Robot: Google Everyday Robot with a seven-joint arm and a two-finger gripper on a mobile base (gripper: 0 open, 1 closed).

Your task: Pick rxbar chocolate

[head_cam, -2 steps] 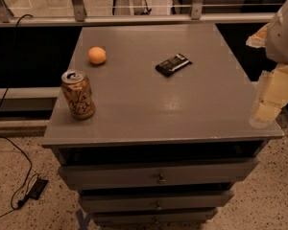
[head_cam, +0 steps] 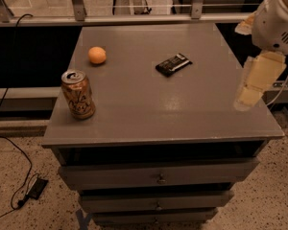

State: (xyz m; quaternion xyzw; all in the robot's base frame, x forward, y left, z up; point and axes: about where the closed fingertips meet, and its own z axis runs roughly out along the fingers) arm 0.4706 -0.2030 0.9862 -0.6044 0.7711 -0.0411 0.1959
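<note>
Gripper (head_cam: pixel 252 87): located at the right edge of the frame, over the right side of the cabinet top. It hangs pale and tilted below the white rounded body of the arm (head_cam: pixel 278 20), which enters from the upper right corner. The gripper is open. It holds nothing visible and is well apart from all three items on the top.

Chocolate bar (head_cam: pixel 173 64): lying flat on the grey top of the cabinet (head_cam: pixel 158 119), in the upper middle of the frame, slightly right of centre. Black glossy wrapper with pale lettering, set at a slant, its right end nearer the far edge. Nothing is touching it. It lies to the upper left of the gripper.

Can (head_cam: pixel 78 94): orange-gold, standing upright near the left front corner of the cabinet top, its opened top showing.

Orange fruit (head_cam: pixel 97 55): small and round, resting on the top behind the can, near the left edge, apart from the can.

Drawers (head_cam: pixel 158 176): stacked below the top at the front, each with a small centre knob; the uppermost shows a dark gap beneath the top.

Floor (head_cam: pixel 19 210): speckled. A dark cable (head_cam: pixel 9 143) runs across it at the lower left to a small black block (head_cam: pixel 37 187).

Rail (head_cam: pixel 134 18): a metal bar runs across the upper frame behind the cabinet.
</note>
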